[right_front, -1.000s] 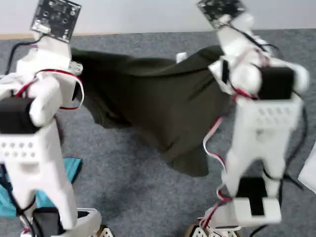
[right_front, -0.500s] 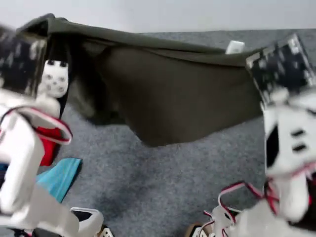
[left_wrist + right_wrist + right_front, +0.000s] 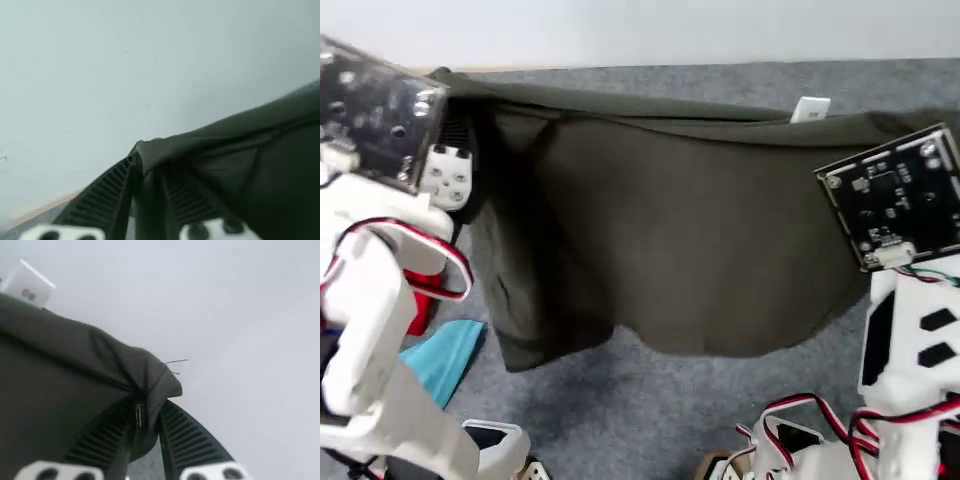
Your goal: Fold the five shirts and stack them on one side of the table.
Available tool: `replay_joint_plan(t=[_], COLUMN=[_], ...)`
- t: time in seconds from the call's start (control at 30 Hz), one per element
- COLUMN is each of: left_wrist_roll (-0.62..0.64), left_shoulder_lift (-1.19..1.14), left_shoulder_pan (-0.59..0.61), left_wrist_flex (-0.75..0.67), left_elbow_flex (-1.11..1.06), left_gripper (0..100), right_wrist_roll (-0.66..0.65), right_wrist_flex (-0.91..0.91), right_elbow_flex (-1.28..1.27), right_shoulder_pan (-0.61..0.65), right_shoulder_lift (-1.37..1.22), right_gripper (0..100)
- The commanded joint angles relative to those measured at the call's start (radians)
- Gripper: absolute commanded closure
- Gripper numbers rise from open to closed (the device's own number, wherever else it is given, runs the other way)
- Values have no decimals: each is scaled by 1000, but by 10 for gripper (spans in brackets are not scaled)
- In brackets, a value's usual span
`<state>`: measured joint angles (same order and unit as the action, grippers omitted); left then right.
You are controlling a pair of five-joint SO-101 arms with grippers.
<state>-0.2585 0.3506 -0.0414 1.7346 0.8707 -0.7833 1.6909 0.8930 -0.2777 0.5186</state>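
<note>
At the left, a teal cloth (image 3: 440, 355) lies on the grey table (image 3: 670, 420); I cannot tell if it is a folded shirt. The left gripper (image 3: 146, 167) pinches 1 top corner of the dark green shirt (image 3: 690, 250) and the right gripper (image 3: 147, 410) pinches the other, so it hangs spread wide over the table. I think it is not folded yet, so most of the 5 are left.

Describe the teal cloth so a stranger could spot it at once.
Start at the big dark olive shirt held up over the grey table. By its lower corner, beside the left arm, lies the teal cloth: the only bright blue-green thing there.
</note>
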Motion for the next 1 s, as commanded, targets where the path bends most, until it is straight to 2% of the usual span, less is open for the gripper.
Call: replay_joint_plan(t=[0.0,0.13,0.27,0.4,0.6,0.77,0.97], left_wrist_roll=[-25,-28,-117,-143,-143,-143,-120], left_shoulder_lift=[14,55,117,192,276,313,316], left_shoulder_pan=[11,11,11,11,12,12,2], left_wrist_flex=[18,18,18,18,20,18,-12], left_elbow_flex=[5,87,116,113,97,-74,-242], left_gripper=[998,998,998,998,998,998,998], right_wrist_roll=[-21,-57,-78,-118,-112,-109,-14], right_wrist_flex=[-33,-33,-30,-31,35,96,97], right_elbow_flex=[18,18,23,25,17,-61,-224], right_shoulder_pan=[-27,-84,-162,-206,-205,-142,-94], right_shoulder_lift=[-5,1,5,39,127,134,134], right_gripper=[988,988,988,988,988,988,988])
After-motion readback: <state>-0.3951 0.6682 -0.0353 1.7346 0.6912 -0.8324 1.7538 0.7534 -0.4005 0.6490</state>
